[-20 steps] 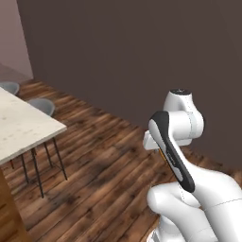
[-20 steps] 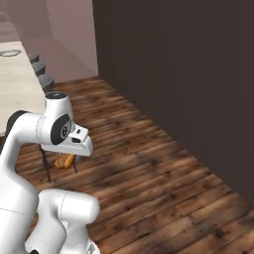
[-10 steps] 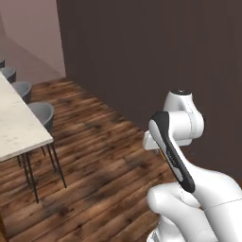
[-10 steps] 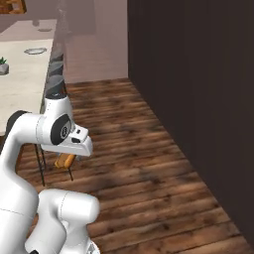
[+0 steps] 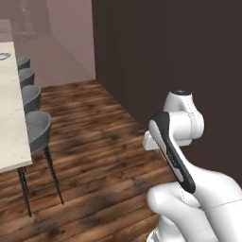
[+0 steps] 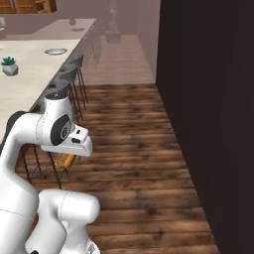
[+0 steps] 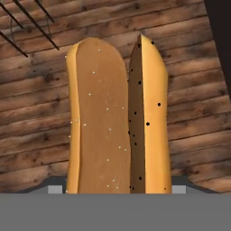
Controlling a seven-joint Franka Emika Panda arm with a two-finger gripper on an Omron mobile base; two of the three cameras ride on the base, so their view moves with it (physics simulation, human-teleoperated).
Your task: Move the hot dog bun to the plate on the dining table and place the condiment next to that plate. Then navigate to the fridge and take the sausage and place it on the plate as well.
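Note:
The hot dog bun, tan and split lengthwise with dark seeds on its cut side, stands between my fingers in the hand view and hides the tips. From the right base view the bun hangs under my hand, with my gripper shut on it above the wooden floor. The pale dining table stretches off to the left, and a round grey plate lies on it far ahead. The same table fills the left edge of the left base view. The condiment, the sausage and the fridge are out of view.
Grey stools line the table's right side. A dark wall runs along the right. A small potted plant stands on the table. Wooden floor lies open between stools and wall.
The whole scene has shifted as the base turned: the table and stools now run ahead on the left and the wall sits closer on the right. The bun stays in my grip.

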